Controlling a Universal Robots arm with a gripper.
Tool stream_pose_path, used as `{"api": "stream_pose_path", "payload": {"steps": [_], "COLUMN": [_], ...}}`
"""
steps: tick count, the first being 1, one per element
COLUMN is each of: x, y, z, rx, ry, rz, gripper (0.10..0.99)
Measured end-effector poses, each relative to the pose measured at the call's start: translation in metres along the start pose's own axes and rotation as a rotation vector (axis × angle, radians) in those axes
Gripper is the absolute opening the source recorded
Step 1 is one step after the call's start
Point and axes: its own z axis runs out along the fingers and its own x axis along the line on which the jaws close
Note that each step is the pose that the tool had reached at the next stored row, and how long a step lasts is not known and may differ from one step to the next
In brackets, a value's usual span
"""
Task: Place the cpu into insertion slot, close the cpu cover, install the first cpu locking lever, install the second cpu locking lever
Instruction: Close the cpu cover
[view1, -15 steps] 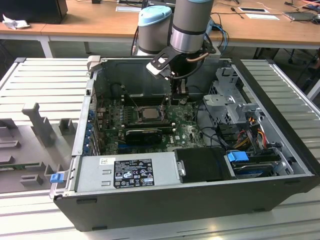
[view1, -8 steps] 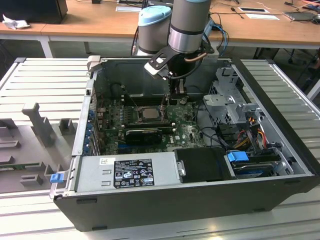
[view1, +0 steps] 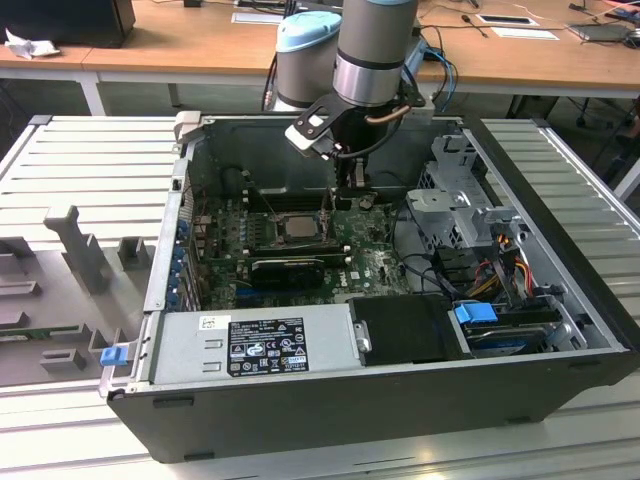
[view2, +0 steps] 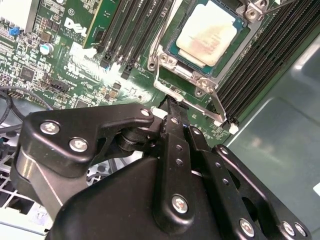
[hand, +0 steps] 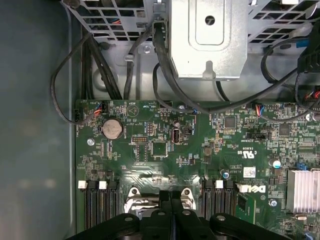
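Inside the open computer case (view1: 300, 425), near the middle of the motherboard (view1: 372, 266), the gripper (view2: 172, 102) is pressing its fingers together with nothing between them. Its tip is sitting at the raised cpu cover along one edge of the insertion slot (view1: 272, 226); I cannot tell whether it is touching the cover. The cpu (view2: 210, 30) is lying flat in the slot, and the cpu cover (view2: 197, 80) is still standing open at one side of it. Judging from this, placing is done and closing the cover is in hand. That step is calling for a steady push over and down to close the cover onto the cpu without slipping onto the board. The case is also holding the grey power supply (view1: 250, 345) along its near wall.
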Motion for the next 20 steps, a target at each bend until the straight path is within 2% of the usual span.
{"api": "stream_pose_path", "payload": {"steps": [7, 20], "x": [0.0000, 0.0001], "y": [-0.0034, -0.0151], "z": [0.0001, 0.0007], "rx": [0.000, 0.000], "ry": [0.0000, 0.0000], "rz": [0.000, 0.000], "gripper": [0.106, 0.106]}}
